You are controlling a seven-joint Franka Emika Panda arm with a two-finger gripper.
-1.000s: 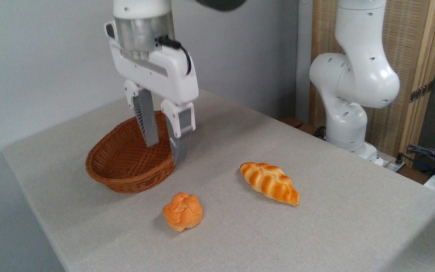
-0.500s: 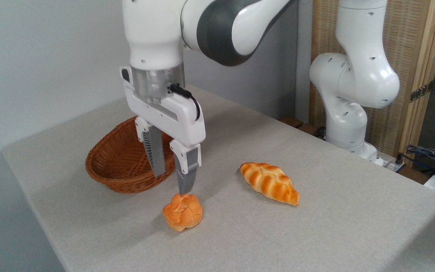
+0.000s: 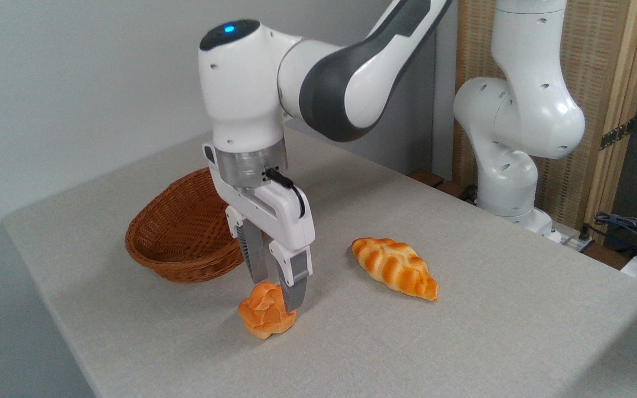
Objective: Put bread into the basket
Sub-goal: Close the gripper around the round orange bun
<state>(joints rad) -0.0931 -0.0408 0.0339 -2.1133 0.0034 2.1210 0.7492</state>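
Bread (image 3: pixel 263 318), a small round knotted bun, sits on the grey table (image 3: pixel 490 331) near the front edge. The gripper (image 3: pixel 275 290) points straight down over it, one finger (image 3: pixel 294 287) in front of the bun's right side, the other behind its top. The fingers stand close on either side, though they are fully open and do not press the bun. The basket (image 3: pixel 175 237) lies just to the left and behind, apart from the bun. A longer braided loaf (image 3: pixel 395 267) rests to the right, well clear of the gripper.
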